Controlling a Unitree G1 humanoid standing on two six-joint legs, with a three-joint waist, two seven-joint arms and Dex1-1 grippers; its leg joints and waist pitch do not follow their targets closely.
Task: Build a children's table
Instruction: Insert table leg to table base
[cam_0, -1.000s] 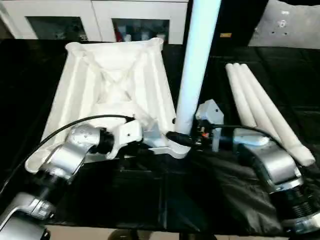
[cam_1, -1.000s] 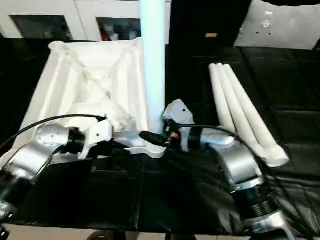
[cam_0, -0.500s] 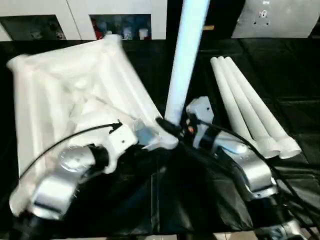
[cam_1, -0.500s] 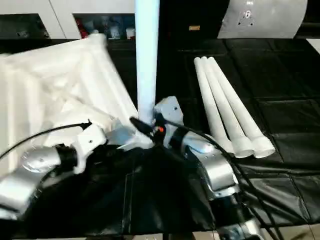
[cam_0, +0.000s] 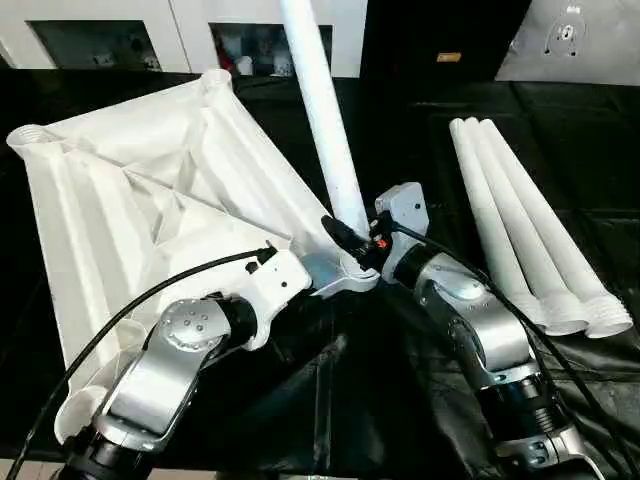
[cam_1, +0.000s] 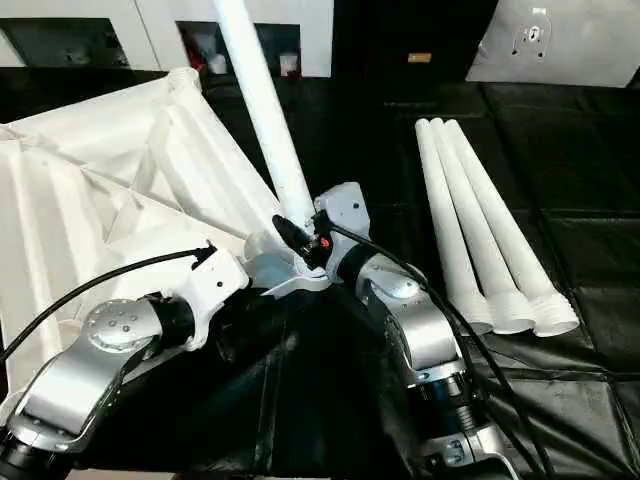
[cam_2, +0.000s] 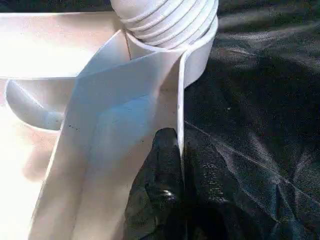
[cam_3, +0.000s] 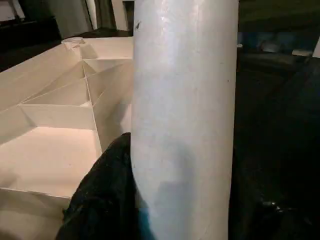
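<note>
Table top (cam_0: 150, 200): white moulded plastic, square, laid underside up on the black-covered bench (cam_0: 560, 130); thin ribs are seen crossing diagonally, with round sockets at the corners. The corner nearest both pincers rests on the cover.

Left pincer (cam_2: 172, 165): black fingers closed together on the thin edge wall of the table top, just below the corner socket (cam_2: 200, 55).

Fitted leg (cam_0: 325, 120): smooth white tapered tube, seated by its ridged, threaded end in that socket and tilted; its upper end is cut off by the picture edge.

Right pincer (cam_0: 345, 240): clamped on the fitted leg just above the socket; one black finger (cam_3: 107, 195) is seen against the tube, the other is hidden behind it.

Spare legs (cam_0: 530, 230): three matching tubes, lying side by side and touching, well apart to the right of the right pincer, ridged wide ends nearest the robot.

Bench cover: glossy, creased black sheet.
</note>
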